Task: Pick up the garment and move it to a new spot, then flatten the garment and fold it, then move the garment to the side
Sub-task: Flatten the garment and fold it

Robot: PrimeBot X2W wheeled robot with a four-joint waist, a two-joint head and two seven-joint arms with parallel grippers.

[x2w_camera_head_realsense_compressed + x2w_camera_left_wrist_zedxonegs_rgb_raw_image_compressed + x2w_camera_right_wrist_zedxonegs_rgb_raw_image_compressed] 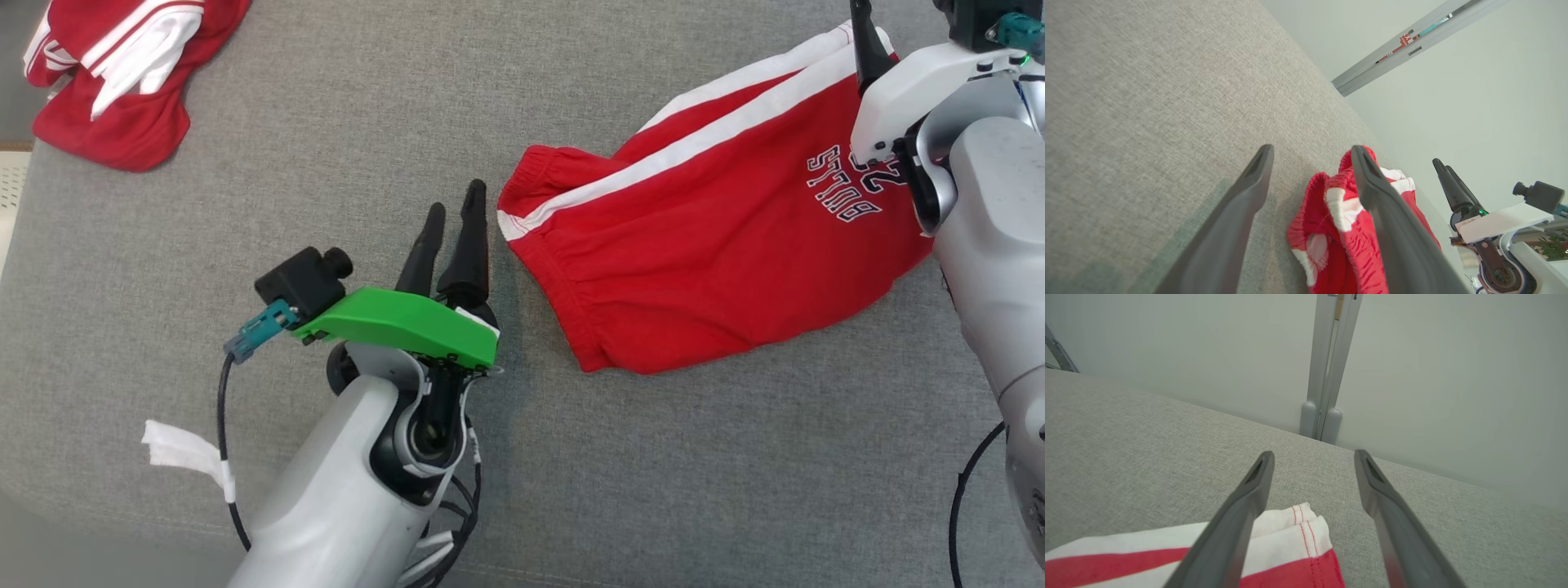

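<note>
L arm enters at bottom centre-left of head view; L gripper mid-frame, fingers pointing up, jaws apart. R arm along right edge; R gripper at upper right, jaws spread wide.

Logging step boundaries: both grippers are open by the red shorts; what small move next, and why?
Probably the right gripper slides to the hem to pinch it: the red shorts lie loose, and the right gripper is open over the hem.
</note>
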